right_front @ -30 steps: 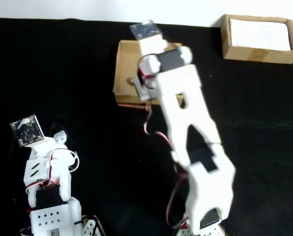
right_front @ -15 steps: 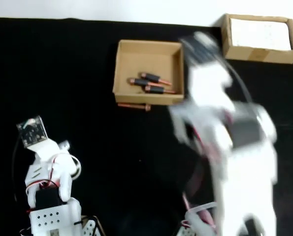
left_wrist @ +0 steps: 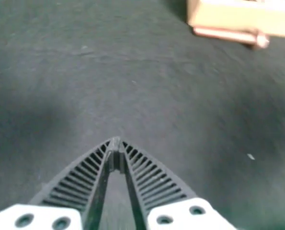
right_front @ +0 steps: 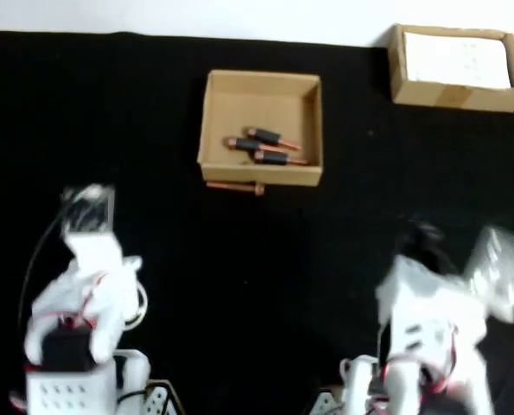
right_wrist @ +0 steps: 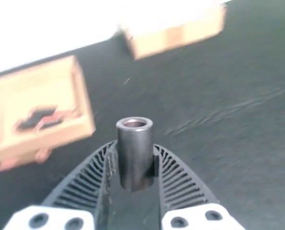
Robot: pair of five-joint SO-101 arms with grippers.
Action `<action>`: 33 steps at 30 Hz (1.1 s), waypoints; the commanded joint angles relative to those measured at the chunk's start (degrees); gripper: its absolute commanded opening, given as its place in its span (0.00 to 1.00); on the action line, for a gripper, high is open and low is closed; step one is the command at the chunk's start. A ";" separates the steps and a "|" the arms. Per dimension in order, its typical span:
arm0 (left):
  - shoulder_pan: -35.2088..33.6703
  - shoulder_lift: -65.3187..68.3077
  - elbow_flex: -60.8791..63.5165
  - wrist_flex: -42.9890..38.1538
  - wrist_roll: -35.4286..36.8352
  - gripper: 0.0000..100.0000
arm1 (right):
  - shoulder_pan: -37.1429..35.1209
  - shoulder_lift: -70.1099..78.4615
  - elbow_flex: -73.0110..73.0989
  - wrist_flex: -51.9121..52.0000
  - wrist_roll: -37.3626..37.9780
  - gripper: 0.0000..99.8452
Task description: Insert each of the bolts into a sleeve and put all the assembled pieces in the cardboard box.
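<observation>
Your left arm (right_front: pixel 82 285) stood folded back close over its base. Your left gripper (left_wrist: pixel 114 143) pointed forward and down, its two fingers pressed together at the tips with nothing between them. Your right arm (right_front: pixel 434 316) was also folded low over its base. Your right gripper (right_wrist: pixel 134 144) held a dark sleeve (right_wrist: pixel 134 160), clamped between both fingers, its open end past the tips.
</observation>
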 commanded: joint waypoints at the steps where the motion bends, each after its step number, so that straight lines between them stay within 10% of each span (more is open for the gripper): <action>1: 4.53 19.65 -17.19 5.45 -0.26 0.01 | 9.63 -9.54 6.99 -3.91 0.53 0.01; 7: 9.19 52.53 -42.77 19.08 -2.29 0.01 | 25.27 -8.84 10.86 -9.19 1.32 0.01; 16: 18.15 88.22 -69.85 22.77 -37.63 0.01 | 42.33 -8.92 21.23 -25.80 1.32 0.01; 24: 24.57 100.62 -78.29 18.11 -58.81 0.01 | 50.51 -8.92 29.05 -37.05 1.67 0.01; 33: 23.69 120.48 -101.49 15.21 -67.25 0.01 | 52.18 -8.92 42.42 -56.31 10.46 0.01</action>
